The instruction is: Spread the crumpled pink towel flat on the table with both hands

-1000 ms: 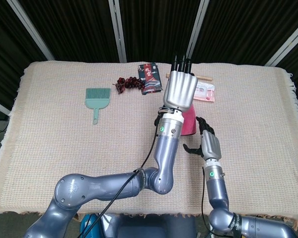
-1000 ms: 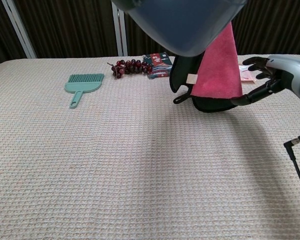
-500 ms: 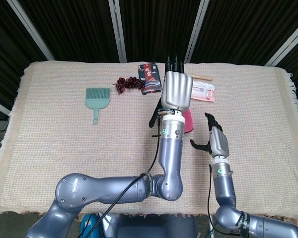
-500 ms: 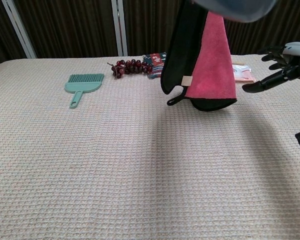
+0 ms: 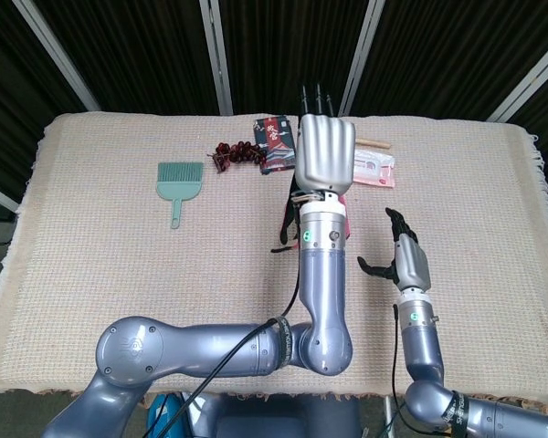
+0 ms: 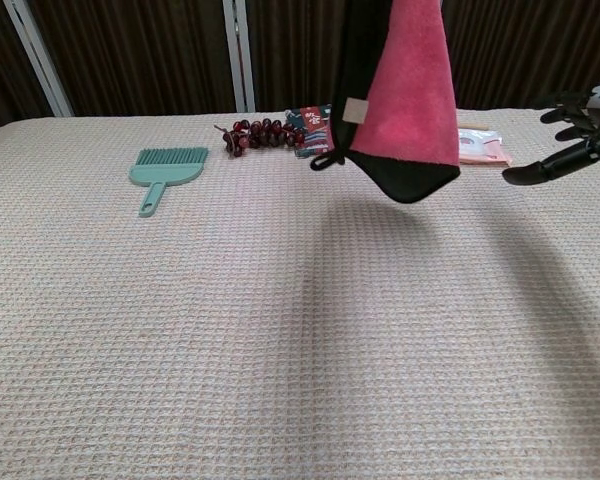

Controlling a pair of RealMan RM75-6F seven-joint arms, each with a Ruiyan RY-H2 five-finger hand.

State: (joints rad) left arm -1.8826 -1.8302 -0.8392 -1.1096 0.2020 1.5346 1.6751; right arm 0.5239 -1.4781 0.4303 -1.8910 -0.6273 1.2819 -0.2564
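Left hand (image 5: 325, 153) grips the pink towel (image 6: 410, 85) and has lifted it higher; it now hangs clear of the table (image 6: 230, 330) near the far edge. Right hand (image 5: 407, 256), fingers spread and empty, has drawn aside. Spreading not yet begun.

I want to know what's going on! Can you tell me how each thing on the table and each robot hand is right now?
pink towel: hanging in the air, off the table.
left hand: raised, holding the towel.
right hand: open, holding nothing.
green brush: lying flat.
red grapes: lying on the cloth.
pink packet: lying flat.
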